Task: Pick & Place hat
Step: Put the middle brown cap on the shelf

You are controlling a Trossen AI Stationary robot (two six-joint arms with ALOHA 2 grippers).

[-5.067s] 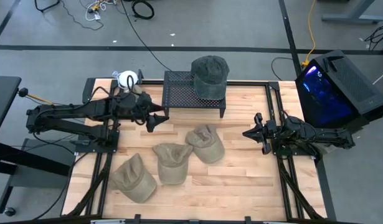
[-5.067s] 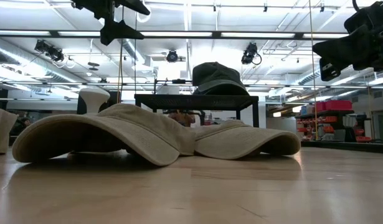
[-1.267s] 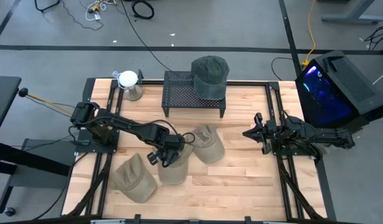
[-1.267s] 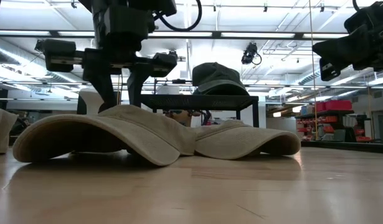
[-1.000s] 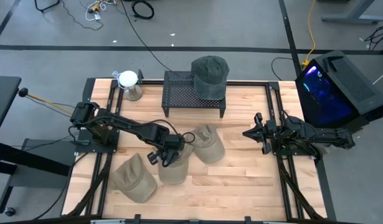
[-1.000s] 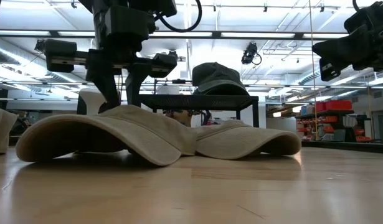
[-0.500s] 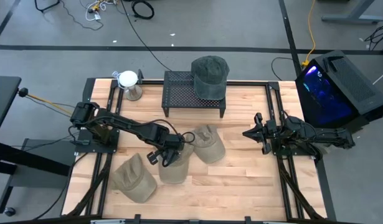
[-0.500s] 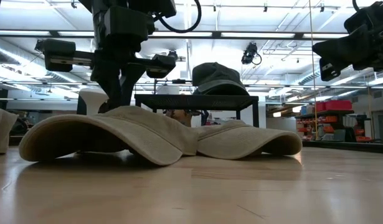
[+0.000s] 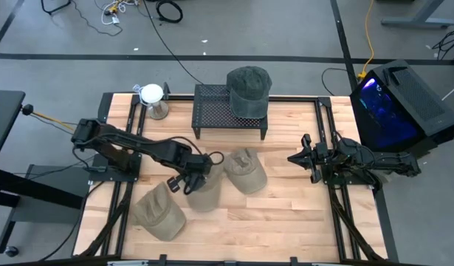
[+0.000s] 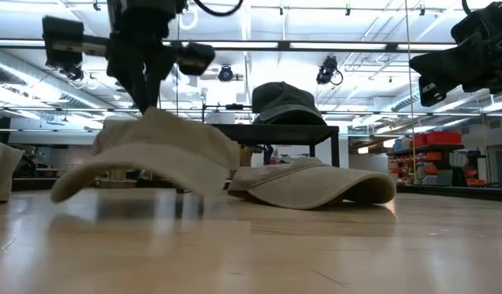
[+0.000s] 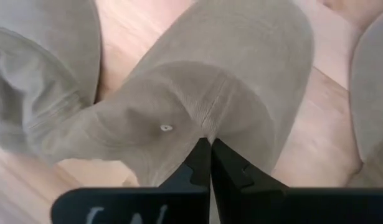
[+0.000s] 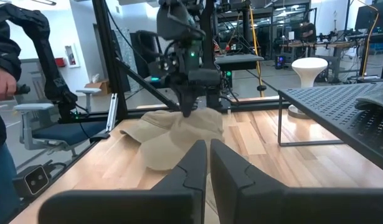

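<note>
High view: left gripper (image 9: 191,176), pinched shut on the crown of a tan hat (image 9: 202,191), holds it hanging directly below its fingers, clear of the table (image 9: 286,214), brim trailing away from the rack (image 9: 227,111); right gripper (image 9: 299,157), closed, waits well apart.

arms: 2, dark, slim jointed links
left arm (image 9: 131,145): black cable looped along it
left gripper (image 11: 205,163): 2 black fingers, stepped inner edges
right gripper (image 12: 202,163): 2 dark grey fingers, notched edges
right arm (image 9: 367,159): bulky black wrist block
</note>
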